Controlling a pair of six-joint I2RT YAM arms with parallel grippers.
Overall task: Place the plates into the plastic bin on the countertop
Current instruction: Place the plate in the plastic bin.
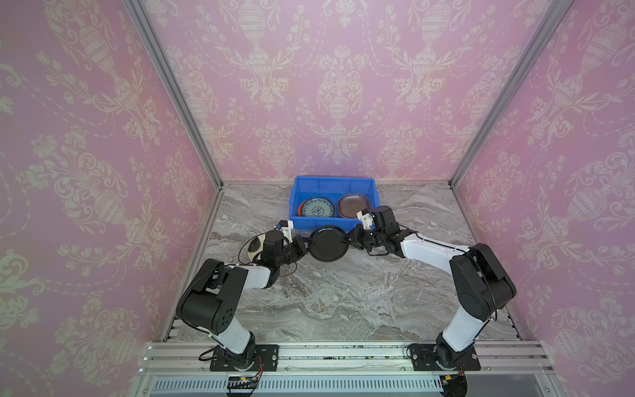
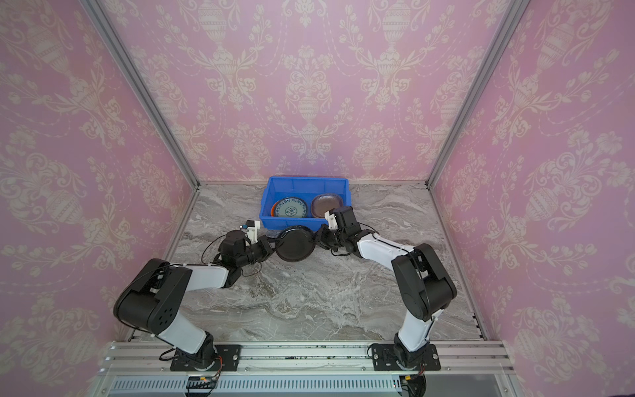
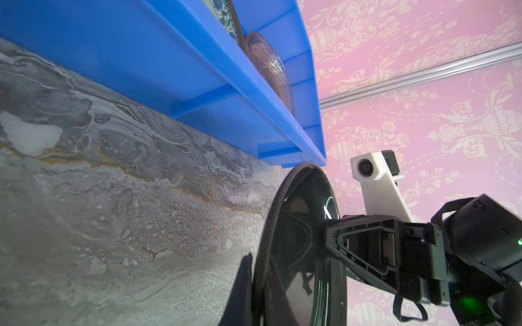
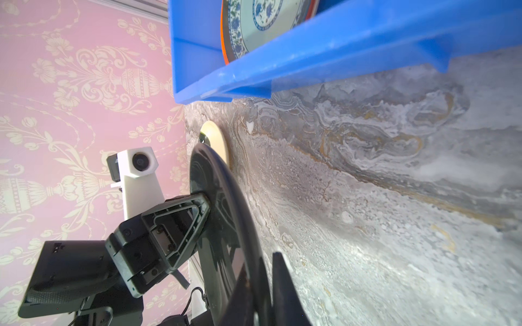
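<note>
A black plate (image 1: 328, 245) (image 2: 294, 244) hangs a little above the marble countertop (image 1: 326, 302), just in front of the blue plastic bin (image 1: 330, 179) (image 2: 305, 179). My left gripper (image 1: 309, 244) (image 3: 257, 296) is shut on its left rim. My right gripper (image 1: 347, 240) (image 4: 262, 288) is shut on the opposite rim. Inside the bin a teal-patterned plate (image 1: 318, 208) (image 4: 254, 25) lies on an orange one. Beside it lies a brownish translucent rounded-square plate (image 1: 352, 205) (image 3: 271, 67). A cream plate (image 1: 255, 244) (image 4: 216, 138) lies on the countertop, partly hidden under my left wrist.
Pink patterned walls with aluminium posts close in the back and both sides. The bin stands against the back wall. An aluminium rail (image 1: 343, 354) carrying both arm bases runs along the front edge.
</note>
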